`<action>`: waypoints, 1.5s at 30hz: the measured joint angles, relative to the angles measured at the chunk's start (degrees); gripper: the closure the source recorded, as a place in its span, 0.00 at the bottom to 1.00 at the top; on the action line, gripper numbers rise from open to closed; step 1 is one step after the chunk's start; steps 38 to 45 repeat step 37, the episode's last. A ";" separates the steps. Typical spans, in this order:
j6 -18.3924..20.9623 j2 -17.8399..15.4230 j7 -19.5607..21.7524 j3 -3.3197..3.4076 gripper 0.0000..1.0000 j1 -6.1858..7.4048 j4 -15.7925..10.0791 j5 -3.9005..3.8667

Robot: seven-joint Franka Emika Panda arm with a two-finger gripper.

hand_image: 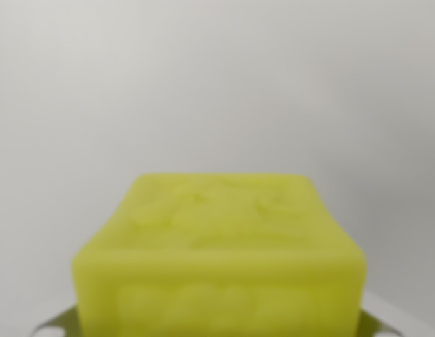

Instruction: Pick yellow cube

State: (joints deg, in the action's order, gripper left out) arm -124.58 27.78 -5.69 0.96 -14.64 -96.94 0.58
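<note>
The yellow cube [218,246] fills the lower middle of the wrist view, very close and out of focus, with embossed marks on its top and front faces. Only slivers of my gripper [217,326] show. One grey finger [57,324] peeks out at the cube's lower left, and the other sits at the lower right corner. Both press against the cube's sides with no visible gap, so the gripper is shut on the cube. The cube's bottom edge is cut off by the frame.
Behind the cube there is only a plain, blurred pale grey surface [217,84]. No other objects or edges show.
</note>
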 joint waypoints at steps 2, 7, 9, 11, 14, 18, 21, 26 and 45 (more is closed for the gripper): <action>0.38 -0.24 0.00 0.00 1.00 0.00 0.15 -0.01; 1.34 -0.81 0.01 0.00 1.00 0.00 0.54 -0.02; 1.75 -1.04 0.02 0.00 1.00 0.00 0.72 -0.03; 2.13 -1.25 0.02 0.00 1.00 0.00 0.88 -0.03; 2.73 -1.58 0.02 0.00 1.00 -0.01 1.14 -0.04; 3.51 -2.00 0.03 0.00 1.00 -0.01 1.53 -0.05; 4.12 -2.30 0.04 0.00 1.00 -0.01 1.83 -0.06; 5.14 -2.78 0.05 0.00 1.00 -0.01 2.35 -0.07; 5.92 -3.15 0.05 0.00 1.00 -0.01 2.79 -0.09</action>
